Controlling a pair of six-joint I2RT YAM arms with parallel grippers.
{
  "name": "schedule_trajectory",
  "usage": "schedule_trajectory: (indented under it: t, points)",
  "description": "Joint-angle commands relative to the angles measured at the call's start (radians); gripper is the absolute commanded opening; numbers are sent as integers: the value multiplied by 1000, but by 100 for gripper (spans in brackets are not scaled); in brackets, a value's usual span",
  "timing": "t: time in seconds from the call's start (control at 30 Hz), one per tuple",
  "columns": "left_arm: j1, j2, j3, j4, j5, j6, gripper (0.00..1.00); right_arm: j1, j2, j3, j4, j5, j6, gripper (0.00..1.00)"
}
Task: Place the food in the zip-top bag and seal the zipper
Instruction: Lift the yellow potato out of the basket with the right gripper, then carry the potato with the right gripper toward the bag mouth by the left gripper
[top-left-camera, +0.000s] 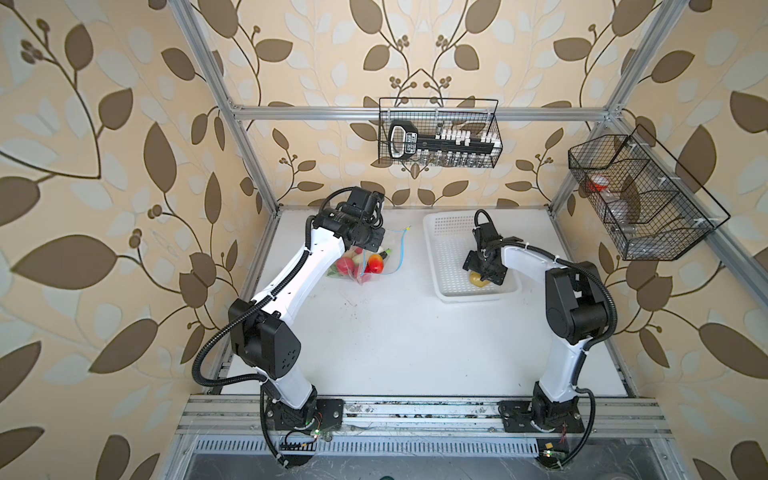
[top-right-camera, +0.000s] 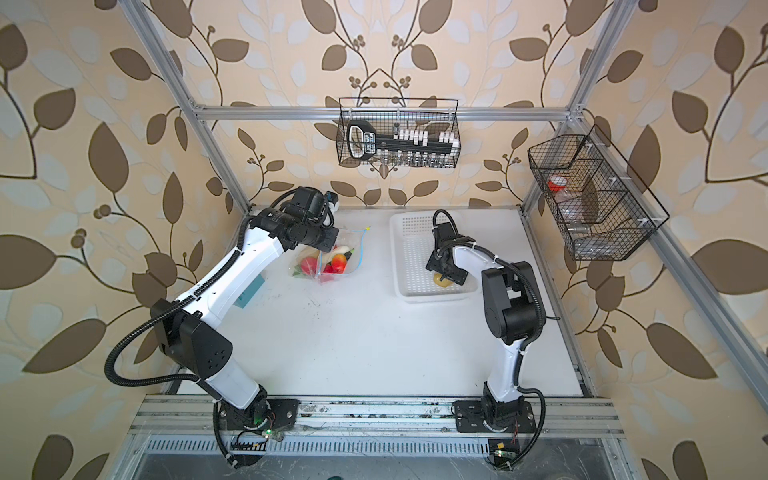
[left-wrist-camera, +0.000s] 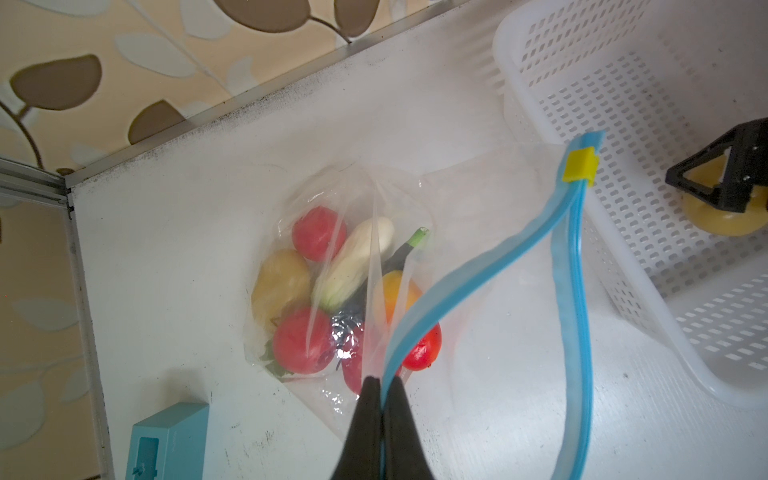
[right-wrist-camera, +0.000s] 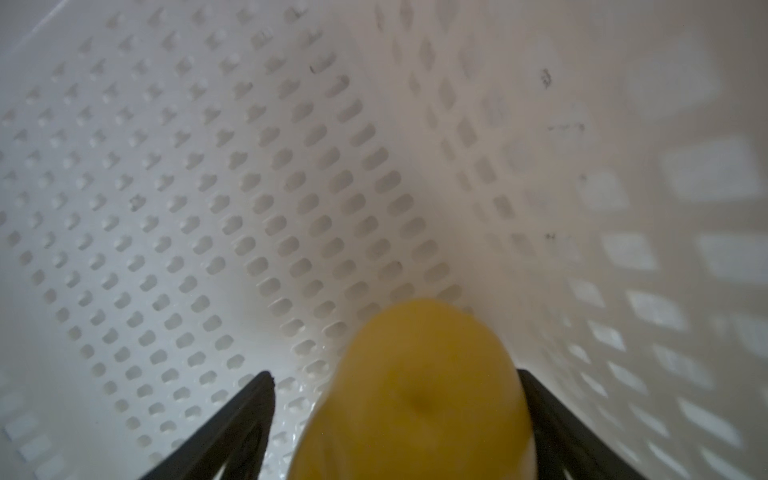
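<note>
Clear plastic first: the bag lies at the back left of the table, and most of the food is already inside it: tomatoes, a potato, a long pale vegetable, eggplant and mango. My left gripper is pinched fully closed on the blue zipper, lifting one lip so the mouth gapes. The yellow slider sits at the far end, so nothing is sealed.

Rightward, in the white basket, a second potato waits. My right gripper is down over it, jaws wide on either side, not yet clamped. I judge one transfer and the zip remain.

A teal box sits by the left arm, out of the way. The basket wall is the obstacle to lift over.
</note>
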Motion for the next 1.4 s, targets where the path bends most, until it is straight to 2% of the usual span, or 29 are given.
schedule_trajectory:
  t: [0.0,0.3,0.53,0.73,1.13,1.37]
  points:
    - [-5,-35,1,10,4,4,0,-8,40,34,-3,16,5,85]
    - [-5,-20,12,5,-3,5,0,-11,17,13,43,-30,-7,58]
    - [-5,-21,9,5,0,2,0,-11,-89,-25,91,-81,-4,46]
    - [-5,-18,11,5,1,2,0,-10,-191,-45,121,-115,-7,45]
    - [-5,-13,18,1,9,-1,0,7,-291,-64,227,-327,61,44]
    - [-5,-15,14,2,7,-1,0,37,-337,-70,237,-319,72,44]
